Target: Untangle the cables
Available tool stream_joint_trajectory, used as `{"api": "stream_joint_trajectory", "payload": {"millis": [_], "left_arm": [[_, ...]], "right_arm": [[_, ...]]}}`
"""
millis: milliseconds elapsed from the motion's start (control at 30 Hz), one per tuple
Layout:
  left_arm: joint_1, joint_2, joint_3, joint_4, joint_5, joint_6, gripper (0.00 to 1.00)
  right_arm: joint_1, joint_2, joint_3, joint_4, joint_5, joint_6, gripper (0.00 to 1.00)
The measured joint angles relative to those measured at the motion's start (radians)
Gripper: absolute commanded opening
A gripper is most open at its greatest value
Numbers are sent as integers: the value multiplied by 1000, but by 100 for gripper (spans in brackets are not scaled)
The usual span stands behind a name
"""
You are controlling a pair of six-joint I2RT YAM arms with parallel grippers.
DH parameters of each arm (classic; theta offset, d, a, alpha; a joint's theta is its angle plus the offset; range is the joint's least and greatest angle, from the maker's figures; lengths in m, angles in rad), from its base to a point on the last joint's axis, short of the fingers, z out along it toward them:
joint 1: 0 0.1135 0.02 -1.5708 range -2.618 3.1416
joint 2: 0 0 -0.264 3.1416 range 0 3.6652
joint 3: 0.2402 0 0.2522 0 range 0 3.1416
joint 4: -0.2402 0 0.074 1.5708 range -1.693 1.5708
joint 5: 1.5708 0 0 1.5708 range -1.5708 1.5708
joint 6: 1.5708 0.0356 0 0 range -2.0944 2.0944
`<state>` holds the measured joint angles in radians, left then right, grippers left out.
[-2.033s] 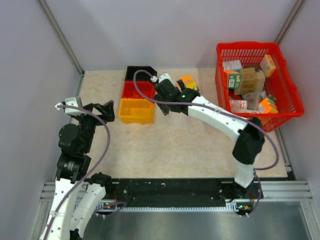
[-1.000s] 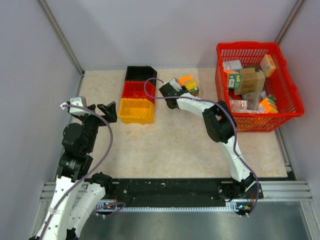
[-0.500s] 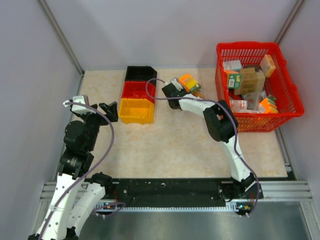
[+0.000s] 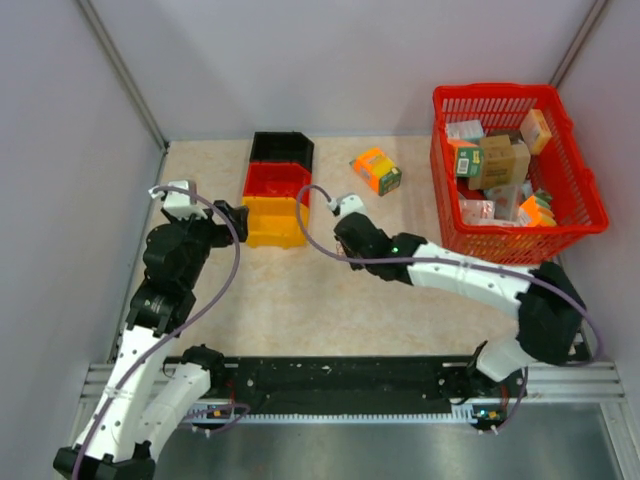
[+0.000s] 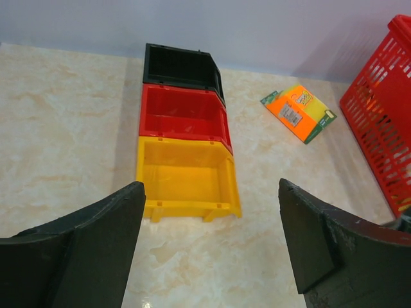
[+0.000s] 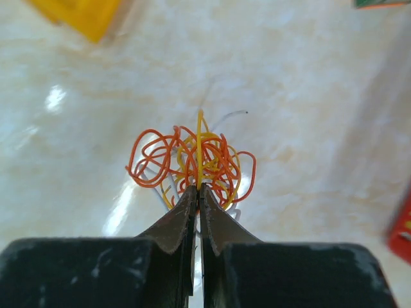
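The cables (image 6: 192, 157) are a small clump of orange, yellow and white loops. My right gripper (image 6: 198, 187) is shut on them, with a yellow strand pinched between its fingertips over the marble tabletop. In the top view the right gripper (image 4: 352, 232) is near the table's middle, in front of the bins, and its body hides the clump. My left gripper (image 5: 212, 237) stands open with nothing between its fingers, facing the yellow bin (image 5: 186, 176). In the top view the left gripper (image 4: 226, 217) sits just left of that bin.
Black (image 4: 281, 149), red (image 4: 277, 180) and yellow (image 4: 272, 220) bins stand in a row at the back left. An orange box (image 4: 376, 170) lies behind the right gripper. A red basket (image 4: 590, 200) with several boxes stands at the right. Grey walls close in on three sides.
My right gripper has shut on the clump next to the orange box and pulled back toward the table's middle. The left gripper has moved right, up to the yellow bin.
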<state>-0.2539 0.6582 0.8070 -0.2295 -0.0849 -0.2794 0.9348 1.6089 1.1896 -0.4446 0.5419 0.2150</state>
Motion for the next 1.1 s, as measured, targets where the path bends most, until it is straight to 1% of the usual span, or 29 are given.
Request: {"api": "stream_joint_trajectory", "payload": {"millis": [100, 167, 233, 267, 300, 367, 433, 467, 533, 600, 667, 700, 733, 767, 867, 967, 1033, 1067, 1100], "left_arm": [[5, 35, 4, -5, 39, -9, 83], [9, 73, 14, -13, 74, -10, 78], [10, 116, 33, -27, 112, -17, 73], [10, 155, 50, -39, 148, -22, 68], [10, 179, 63, -44, 177, -29, 66], [9, 256, 88, -57, 275, -49, 66], [-6, 332, 92, -64, 373, -76, 66], [-31, 361, 89, -72, 395, -89, 66], [-111, 394, 72, -77, 401, -109, 63], [-237, 407, 34, -62, 404, -143, 58], [-334, 423, -6, -25, 422, -184, 55], [-382, 442, -31, 12, 429, -218, 50], [-415, 470, -51, 41, 437, -249, 48], [-439, 503, -68, 71, 444, -277, 44], [-478, 620, -79, 126, 473, -339, 40], [-505, 714, -69, 148, 482, -377, 39], [-522, 745, -65, 160, 483, -392, 39], [-531, 755, -65, 166, 484, -400, 40], [-540, 757, -65, 171, 485, -406, 45]], "right_arm": [[13, -176, -148, 56, -177, 111, 0], [3, -260, -259, 110, -274, 179, 0], [-2, -311, -354, 150, -356, 236, 0], [-2, -332, -412, 188, -410, 268, 0], [-2, -348, -459, 213, -452, 294, 0], [-2, -383, -534, 249, -510, 335, 0], [-2, -438, -594, 270, -541, 369, 0], [-2, -473, -616, 278, -549, 385, 0], [-2, -549, -653, 296, -558, 410, 0], [-5, -621, -681, 312, -566, 434, 0], [-10, -665, -699, 328, -572, 449, 0], [-13, -681, -706, 334, -575, 456, 0], [-15, -691, -712, 337, -579, 462, 0], [-17, -696, -718, 340, -581, 468, 0], [-17, -698, -727, 340, -592, 476, 0], [-17, -704, -732, 343, -597, 479, 0], [-18, -713, -739, 344, -597, 484, 0], [-18, -719, -740, 343, -597, 485, 0], [-19, -726, -744, 344, -597, 486, 0]]}}
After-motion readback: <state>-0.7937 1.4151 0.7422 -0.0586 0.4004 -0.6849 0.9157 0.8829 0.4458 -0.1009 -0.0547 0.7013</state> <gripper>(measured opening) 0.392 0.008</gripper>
